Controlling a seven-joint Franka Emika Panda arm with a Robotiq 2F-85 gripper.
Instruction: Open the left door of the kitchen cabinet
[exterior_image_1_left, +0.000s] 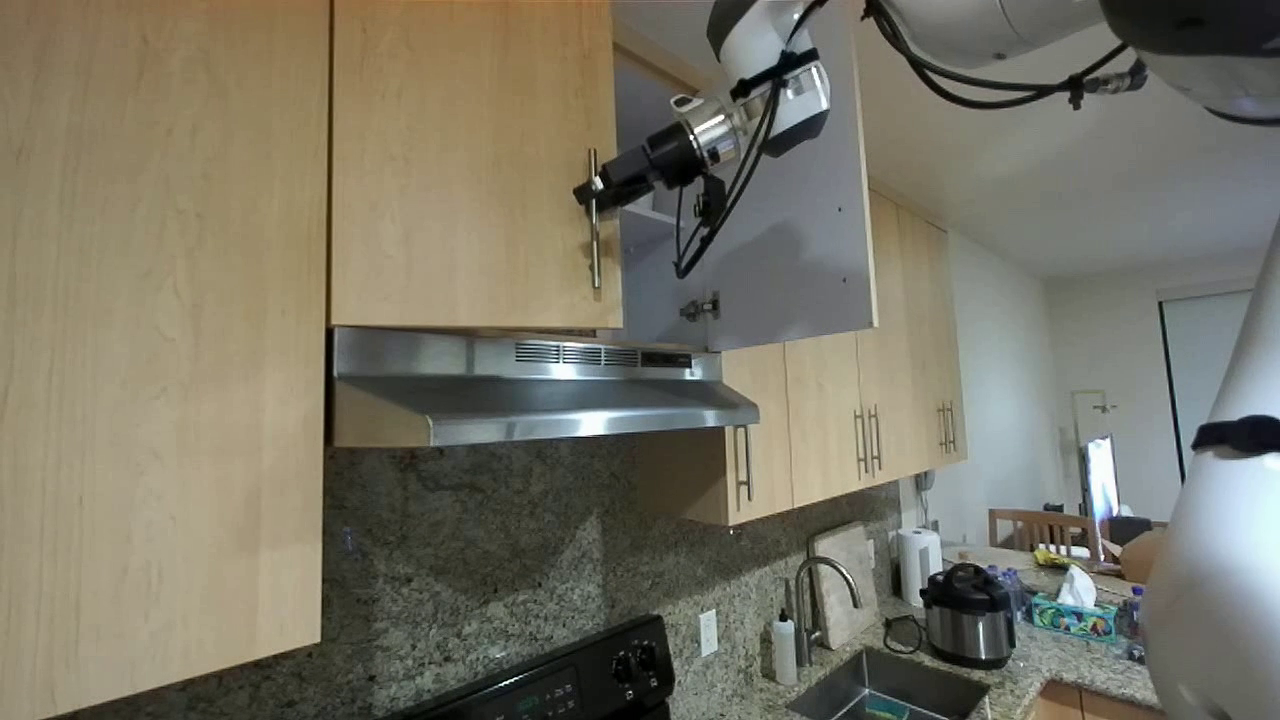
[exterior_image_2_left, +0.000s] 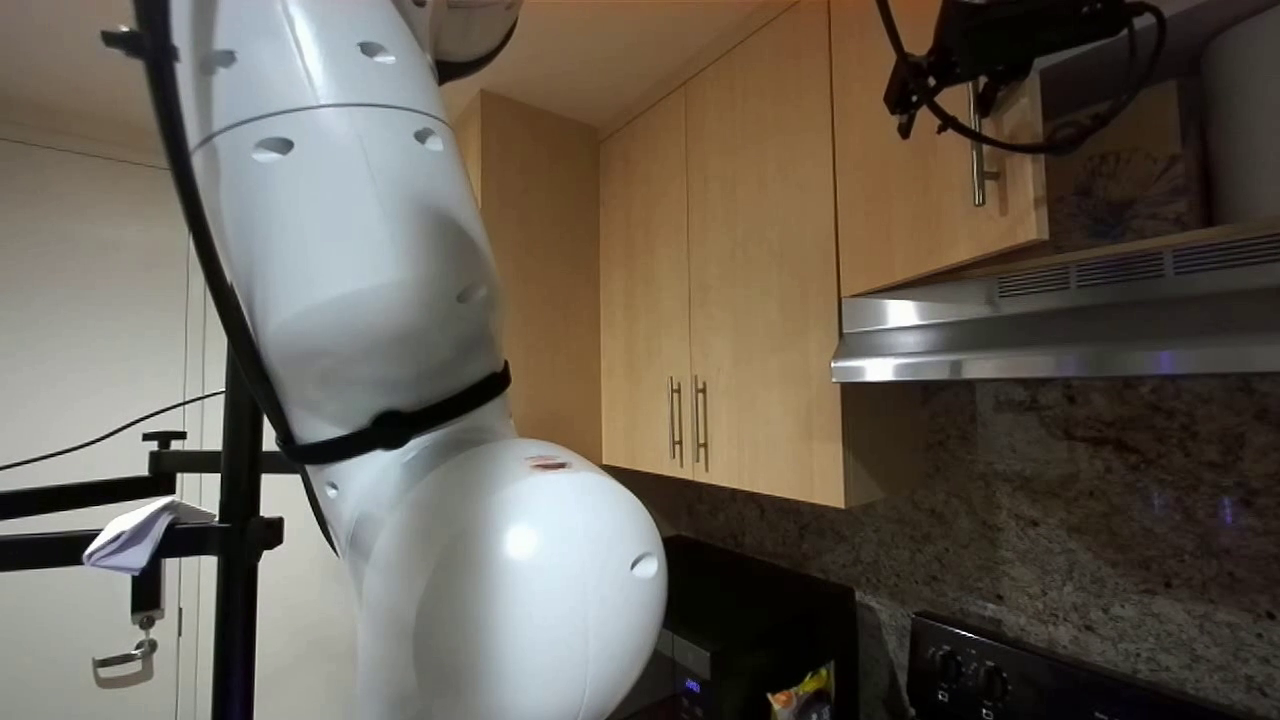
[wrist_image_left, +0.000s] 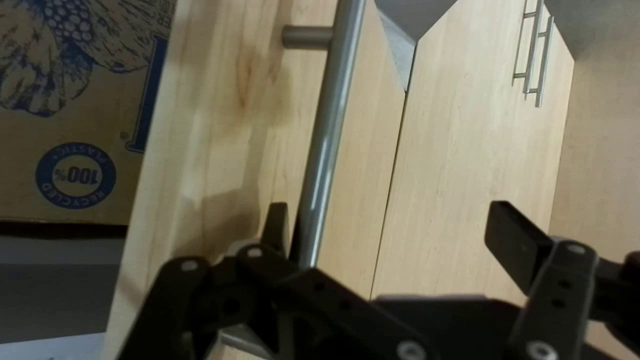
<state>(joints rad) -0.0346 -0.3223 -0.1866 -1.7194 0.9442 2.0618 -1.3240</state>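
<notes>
Left door (exterior_image_1_left: 460, 170) looks ajar, job part done; pincer (wrist_image_left: 387, 220) spread astride its handle (wrist_image_left: 327, 125). Neighbouring door (exterior_image_1_left: 790, 235) open. Remaining: a wider swing.

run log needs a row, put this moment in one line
left door: ajar; jaws: open, bar handle between them in wrist view; contact: unclear; right door: wide open
</notes>
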